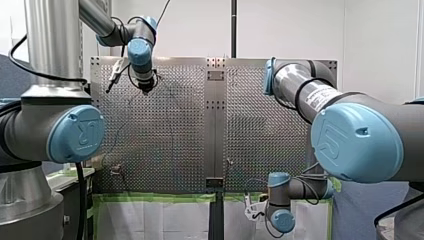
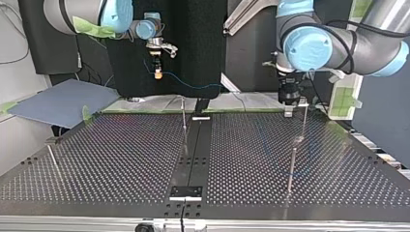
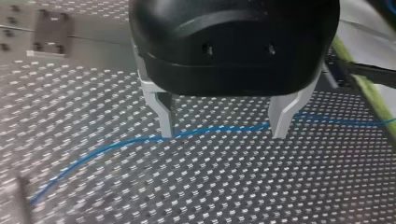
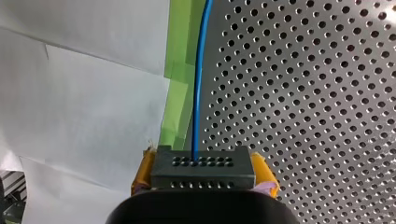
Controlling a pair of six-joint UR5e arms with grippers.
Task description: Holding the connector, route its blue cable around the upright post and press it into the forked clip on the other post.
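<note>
- Two plates form the perforated table [image 2: 121, 154], joined by a dark centre strip [image 2: 196, 145] that runs from the top view's near edge to its far edge.
- My left gripper [image 3: 224, 133] hangs high over the table's far right part in the top view. Its metal fingers [image 3: 163, 109] are spread wide and pinch nothing.
- My right gripper [image 4: 201, 161] is held high beyond the table's far edge, left of the centre strip in the top view. Its yellow pads [image 4: 144, 170] are pressed against the two sides of the connector.
- A thin upright post [image 2: 183, 118] stands beside the centre strip, toward the far edge. A second post [image 2: 304, 121] stands just beside my left gripper in the top view. I cannot tell whether either one carries a fork.
- The connector [image 4: 201, 169], a dark grey block with rows of small holes, sits clamped between the yellow pads.
- The blue cable [image 4: 196, 84] leaves the connector's face and runs straight ahead of my right gripper, along the green tape [image 4: 180, 70] at the table's edge. In the top view it sags from that gripper toward the view's right. In the left wrist view it lies on the table and crosses beneath my left gripper. I cannot tell whether it touches the fingertips.
</note>
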